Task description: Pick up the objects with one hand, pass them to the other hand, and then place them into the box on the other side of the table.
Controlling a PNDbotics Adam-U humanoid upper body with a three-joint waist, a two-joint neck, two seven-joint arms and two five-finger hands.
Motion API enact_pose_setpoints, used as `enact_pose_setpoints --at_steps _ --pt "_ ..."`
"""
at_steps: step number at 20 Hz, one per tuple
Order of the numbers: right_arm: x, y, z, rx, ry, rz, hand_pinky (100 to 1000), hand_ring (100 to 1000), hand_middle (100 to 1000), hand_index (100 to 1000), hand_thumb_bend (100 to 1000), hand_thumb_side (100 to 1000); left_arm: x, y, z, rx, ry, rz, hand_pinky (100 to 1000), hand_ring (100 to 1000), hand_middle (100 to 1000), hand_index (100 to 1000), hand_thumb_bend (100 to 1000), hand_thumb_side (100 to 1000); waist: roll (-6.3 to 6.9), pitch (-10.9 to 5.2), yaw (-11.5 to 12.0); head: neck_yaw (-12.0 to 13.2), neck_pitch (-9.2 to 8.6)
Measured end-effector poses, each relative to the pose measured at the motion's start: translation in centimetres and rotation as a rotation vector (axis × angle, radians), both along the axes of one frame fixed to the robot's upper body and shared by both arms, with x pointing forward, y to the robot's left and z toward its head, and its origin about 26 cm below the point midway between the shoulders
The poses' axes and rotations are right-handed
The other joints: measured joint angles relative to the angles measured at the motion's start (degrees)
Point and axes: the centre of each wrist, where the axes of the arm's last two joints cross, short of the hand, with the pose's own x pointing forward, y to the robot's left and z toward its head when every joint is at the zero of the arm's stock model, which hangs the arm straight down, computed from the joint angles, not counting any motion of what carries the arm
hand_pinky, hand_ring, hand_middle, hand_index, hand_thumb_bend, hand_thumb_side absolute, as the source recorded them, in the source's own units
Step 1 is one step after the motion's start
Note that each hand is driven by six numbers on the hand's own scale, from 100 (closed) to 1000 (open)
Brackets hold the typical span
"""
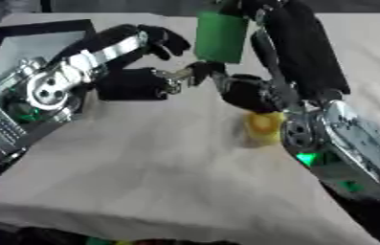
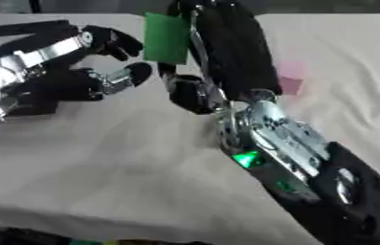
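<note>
Aloft, green block (image 1: 220, 37) between hands

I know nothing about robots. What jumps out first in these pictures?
Two black-and-silver arms meet over a cloth-covered table. The right hand holds up a green block near the top centre, while the left hand reaches toward it with fingers spread. A small yellow object lies on the cloth beside the right arm, and a dark-rimmed box sits at far left.

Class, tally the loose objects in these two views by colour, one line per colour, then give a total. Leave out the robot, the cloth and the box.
Green: 1, the green block held up by the right robot hand
Yellow: 1, the yellow object on the cloth
Pink: 1, the pink object on the cloth
Total: 3
</note>
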Motion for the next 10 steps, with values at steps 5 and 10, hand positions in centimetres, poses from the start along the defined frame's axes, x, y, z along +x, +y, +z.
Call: enact_pose_setpoints --at_steps 5,10 --pt "0.01 -0.03 -0.09 0.004 -0.015 0.01 754 770 608 503 269 100 0.0 -0.03 0.09 -0.001 -0.017 0.022 1000 881 815 906 370 759 0.0 0.02 0.01 0.31 -0.03" --pt "-0.01 -0.01 -0.17 0.009 -0.02 0.02 754 770 608 502 269 100 -0.02 -0.12 0.26 -0.006 -0.019 0.021 1000 880 811 906 381 804 0.0 0.05 0.04 0.36 -0.03"
